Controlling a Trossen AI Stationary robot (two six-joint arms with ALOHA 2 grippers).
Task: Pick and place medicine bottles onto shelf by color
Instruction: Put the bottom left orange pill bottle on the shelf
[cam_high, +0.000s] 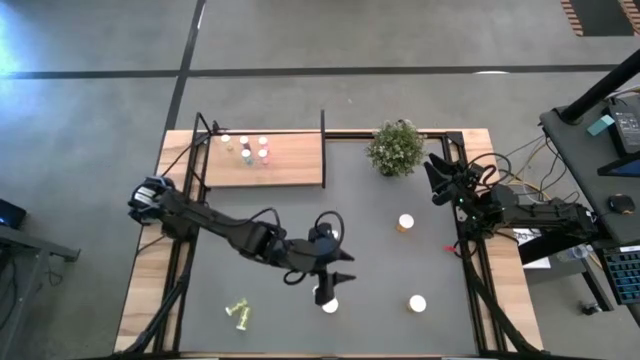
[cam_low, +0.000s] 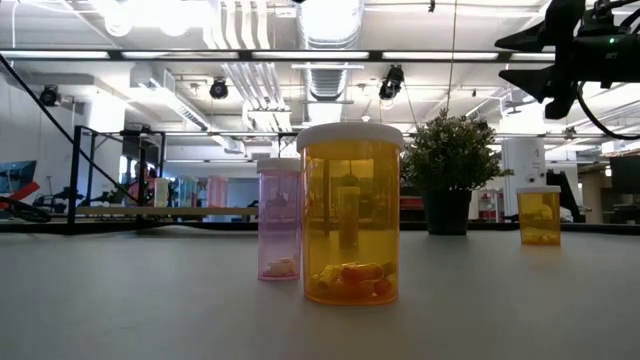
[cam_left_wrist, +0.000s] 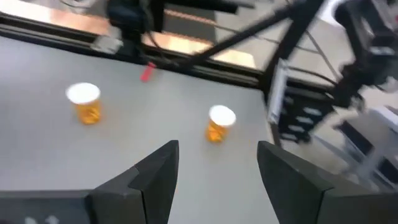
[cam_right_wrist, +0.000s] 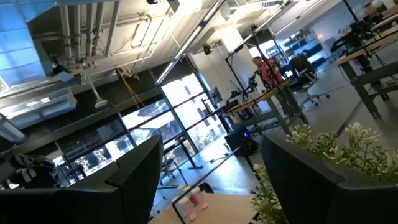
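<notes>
Medicine bottles are scattered about the dark desk (cam_high: 400, 270), with five or so small ones (cam_high: 247, 150) already standing in a cluster on the shelf (cam_high: 290, 165), the light-wood board at about eleven o'clock on the desk as seen from above. An orange bottle (cam_high: 405, 223) with a white cap stands at roughly two o'clock from the desk's middle, another orange bottle (cam_high: 417, 303) sits near five o'clock, and a yellow-green one (cam_high: 238, 314) lies tipped over at about seven o'clock. From desk height, a pink bottle (cam_low: 279, 219) stands just beside and partly behind a big orange bottle (cam_low: 351, 214). The left arm reaches out across the middle, and its left claw (cam_high: 325, 290) hangs at six o'clock over a white-capped bottle (cam_high: 329, 305); its fingers (cam_left_wrist: 155, 177) stand apart with nothing between them, though I cannot quite tell whether they touch the cap below. The right claw (cam_high: 437, 180) waits at the desk's three o'clock edge, near the potted plant (cam_high: 396, 148), with its fingers (cam_right_wrist: 140, 171) spread and empty.
</notes>
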